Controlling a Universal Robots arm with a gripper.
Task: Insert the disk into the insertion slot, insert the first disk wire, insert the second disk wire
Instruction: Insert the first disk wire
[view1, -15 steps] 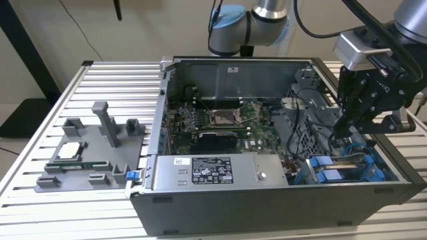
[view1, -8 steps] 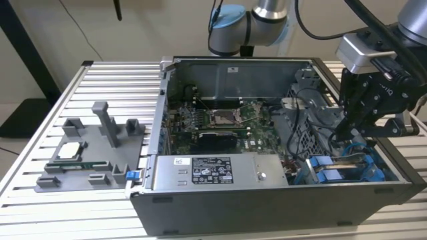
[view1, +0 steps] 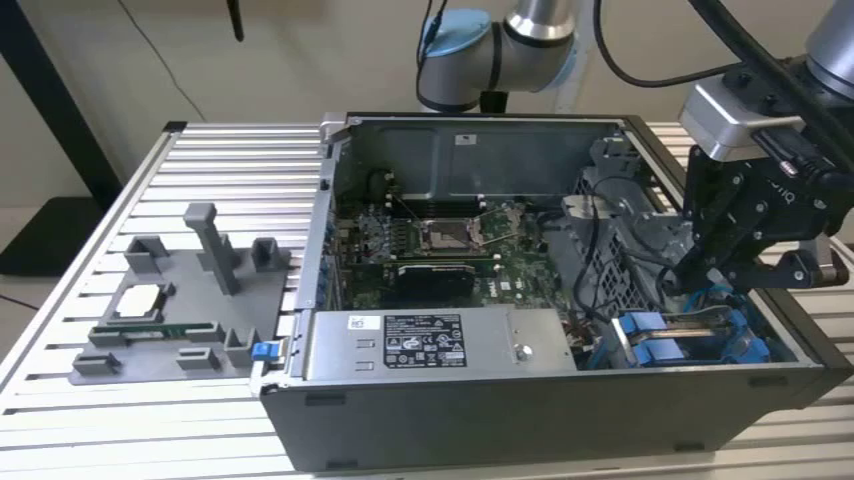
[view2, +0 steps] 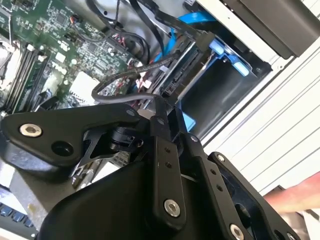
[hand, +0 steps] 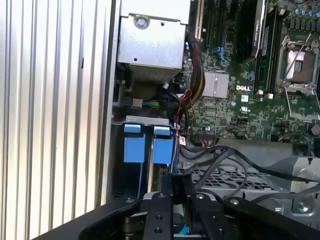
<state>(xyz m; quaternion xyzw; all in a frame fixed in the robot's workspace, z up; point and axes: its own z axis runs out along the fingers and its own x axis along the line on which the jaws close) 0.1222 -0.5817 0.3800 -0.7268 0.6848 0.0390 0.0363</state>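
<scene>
The disk (view2: 192, 70) sits in the insertion slot (view1: 707, 345), a grey drive cage at the front of the open case on the exterior view's right. Its blue carrier (view2: 227, 52) shows at the cage mouth, and blue tabs (hand: 162, 147) mark the bay. My gripper (view2: 161, 107) hangs right over the cage (hand: 132, 170), at the disk's connector edge. Its fingers are shut on a thin black disk wire (view2: 120, 80) that loops back toward the motherboard. A blue cable (view2: 195, 20) runs along the disk's far end. The gripper (view1: 697, 278) is at about the height of the case's rim, above the cage.
A grey labelled power-supply box (view1: 441, 345) lies along the case front, with the motherboard (view1: 441, 240) behind it. Loose black cables (hand: 235, 160) cross a perforated metal bracket next to the cage. A grey parts fixture (view1: 187, 310) stands on the ribbed table (view1: 80, 420) at the exterior view's left.
</scene>
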